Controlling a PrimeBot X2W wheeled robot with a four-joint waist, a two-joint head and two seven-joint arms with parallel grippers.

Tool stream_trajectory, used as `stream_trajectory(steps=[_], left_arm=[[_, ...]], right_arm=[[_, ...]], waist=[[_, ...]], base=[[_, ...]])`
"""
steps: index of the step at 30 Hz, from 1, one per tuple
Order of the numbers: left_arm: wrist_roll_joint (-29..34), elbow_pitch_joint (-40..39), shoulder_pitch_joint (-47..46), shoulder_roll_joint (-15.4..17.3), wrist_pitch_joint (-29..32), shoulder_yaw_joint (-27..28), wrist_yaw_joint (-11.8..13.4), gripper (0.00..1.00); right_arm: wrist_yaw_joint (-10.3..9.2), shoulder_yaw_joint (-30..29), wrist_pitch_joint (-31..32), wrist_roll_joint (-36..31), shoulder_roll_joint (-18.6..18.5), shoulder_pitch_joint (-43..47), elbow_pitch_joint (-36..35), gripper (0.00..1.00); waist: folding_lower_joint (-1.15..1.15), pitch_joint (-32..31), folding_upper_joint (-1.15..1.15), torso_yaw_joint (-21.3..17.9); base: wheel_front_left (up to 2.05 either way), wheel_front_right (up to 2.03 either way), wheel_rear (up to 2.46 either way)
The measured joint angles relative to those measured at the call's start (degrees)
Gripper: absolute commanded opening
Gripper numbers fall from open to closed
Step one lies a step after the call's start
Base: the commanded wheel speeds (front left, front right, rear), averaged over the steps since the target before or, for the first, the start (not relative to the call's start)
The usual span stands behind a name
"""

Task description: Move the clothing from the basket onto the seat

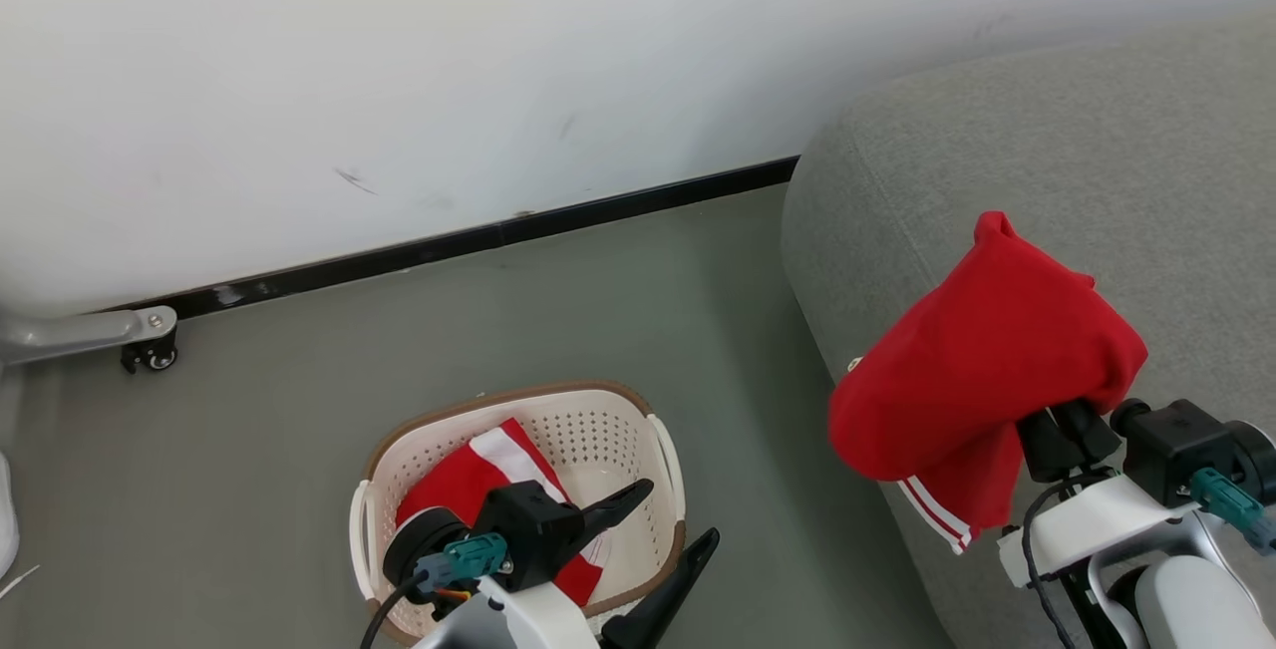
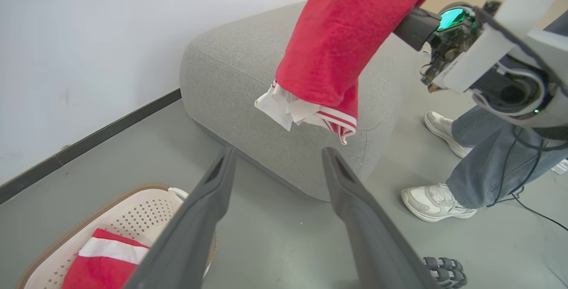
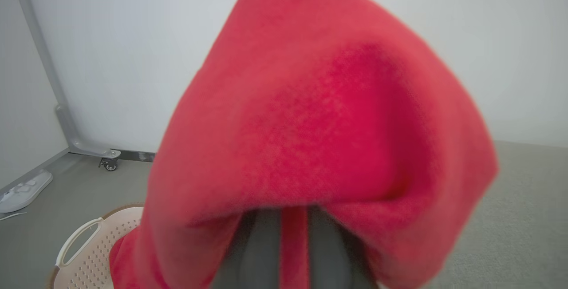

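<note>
Left wrist view: sneakers near seat

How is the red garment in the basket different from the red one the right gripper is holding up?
The held garment hangs draped over the shut right gripper; the basket garment lies inside the basket. The held garment has thin double white stripes; the basket garment shows one broad white band. Both are bright red fabric.

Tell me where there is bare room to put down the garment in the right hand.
The sofa top is bare from the held garment up to the wall. The floor between basket and sofa is bare too. Crowded: the basket, with the second garment and the left hand over it.
</note>
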Motion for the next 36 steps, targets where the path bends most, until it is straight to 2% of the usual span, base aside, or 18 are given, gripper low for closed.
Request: stream_trajectory(steps=[18,32,36], left_arm=[[0.81,-0.03,0.13,-0.03,-1.03,0.19,0.60,1.00],[1.02,-0.49,1.51,-0.21,-1.03,-0.85,0.78,1.00],[1.02,-0.65,2.31,-0.26,-1.02,-1.13,1.05,1.00]], right_arm=[[0.00,-1.43,0.00,0.05,-1.47,-0.03,-0.97,0.00],[0.00,-3.81,0.00,0.20,-3.50,-1.14,-1.34,0.00],[0.00,-5.43,0.00,0.86,-3.65,-4.18,-1.45,0.00]], waist=[[0.00,-0.21,0.00,-4.07],[0.00,0.14,0.00,-4.32],[0.00,0.46,0.00,-4.13]], base=[[0.00,0.00,0.00],[0.00,0.00,0.00],[0.00,0.00,0.00]])
